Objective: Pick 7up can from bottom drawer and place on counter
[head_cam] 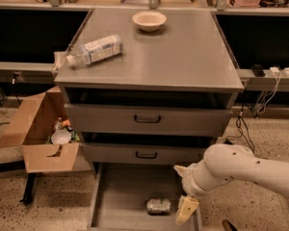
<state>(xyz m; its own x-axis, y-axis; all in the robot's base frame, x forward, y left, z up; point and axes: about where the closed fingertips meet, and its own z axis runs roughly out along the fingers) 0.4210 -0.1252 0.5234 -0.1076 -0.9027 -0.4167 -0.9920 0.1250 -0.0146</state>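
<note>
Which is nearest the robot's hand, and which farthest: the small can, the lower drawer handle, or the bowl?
The hand hangs at the right side of the bottom drawer.
1. 7up can: just left of it, on the drawer floor.
2. Lower drawer handle: above and to the left.
3. Bowl: at the back of the counter.
</note>
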